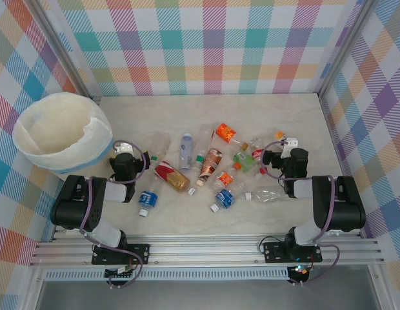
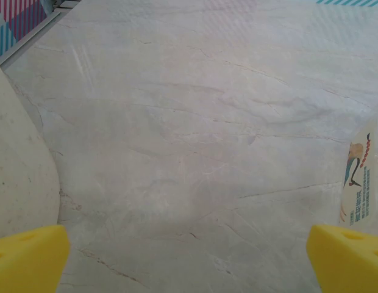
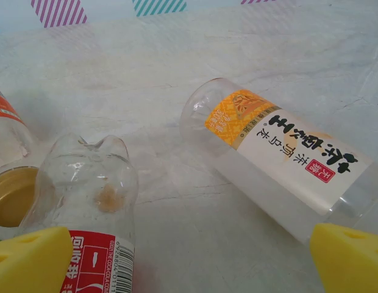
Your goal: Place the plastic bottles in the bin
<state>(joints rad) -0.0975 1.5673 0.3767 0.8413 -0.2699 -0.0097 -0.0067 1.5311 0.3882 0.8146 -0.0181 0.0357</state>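
Clear, crushed plastic bottles (image 1: pixel 213 169) lie scattered on the marble table (image 1: pixel 187 110), all to the right of the bin (image 1: pixel 58 158). Just right of the bin sits the left gripper (image 1: pixel 124 150). Its wrist camera shows yellow fingertips (image 2: pixel 27 259) spread wide over bare table, beside what seems to be the bin's wall. Farthest from the bin, the right gripper (image 1: pixel 280 143) is likewise spread and holds nothing. Its wrist view reveals a red-labelled bottle (image 3: pixel 91 244) and an orange-and-white-labelled bottle (image 3: pixel 280 152) just ahead.
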